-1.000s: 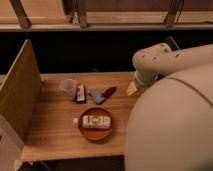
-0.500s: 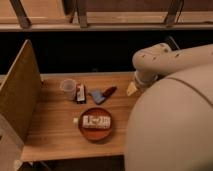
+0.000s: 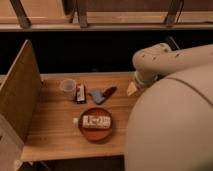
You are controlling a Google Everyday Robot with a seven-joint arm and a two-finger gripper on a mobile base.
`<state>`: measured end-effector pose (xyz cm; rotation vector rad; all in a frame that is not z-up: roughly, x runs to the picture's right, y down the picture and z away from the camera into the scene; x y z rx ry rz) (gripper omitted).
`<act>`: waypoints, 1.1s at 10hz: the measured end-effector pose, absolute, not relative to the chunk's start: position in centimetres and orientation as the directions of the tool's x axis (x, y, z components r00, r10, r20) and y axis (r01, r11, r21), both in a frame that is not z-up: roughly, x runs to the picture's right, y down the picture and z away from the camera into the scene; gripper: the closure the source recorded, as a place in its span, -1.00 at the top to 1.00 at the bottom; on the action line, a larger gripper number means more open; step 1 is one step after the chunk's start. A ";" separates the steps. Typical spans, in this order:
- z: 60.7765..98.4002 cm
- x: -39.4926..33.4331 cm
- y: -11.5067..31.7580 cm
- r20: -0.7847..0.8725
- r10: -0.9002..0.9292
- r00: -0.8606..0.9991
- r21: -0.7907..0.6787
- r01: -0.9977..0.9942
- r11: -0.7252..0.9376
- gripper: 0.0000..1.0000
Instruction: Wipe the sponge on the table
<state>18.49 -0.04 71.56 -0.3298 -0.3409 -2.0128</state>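
The small pale-yellow wedge is part of my gripper, held above the light-brown wooden table [image 3: 52, 127], at its right side, right against the edge of my white arm [image 3: 155, 62]. The arm's bulky white body fills the right half of the view and covers the table's right end. My gripper shows at the edge of the arm; it is open and well above the table.
A clear cup [image 3: 68, 88], a small dark packet [image 3: 80, 93] and a blue-grey pad with a dark red handle [image 3: 100, 94] lie in a row at the table's back. A red plate [image 3: 96, 131] holds a white packet. An upright tan panel [image 3: 20, 95] stands at the left.
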 end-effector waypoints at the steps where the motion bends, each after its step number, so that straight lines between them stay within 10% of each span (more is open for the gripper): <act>1: 71.6 18.5 0.0 0.374 -0.817 -0.439 0.097 0.894 -0.437 0.60; 11: 73.3 9.3 -4.1 0.215 -0.747 -0.629 0.214 0.777 -0.592 0.60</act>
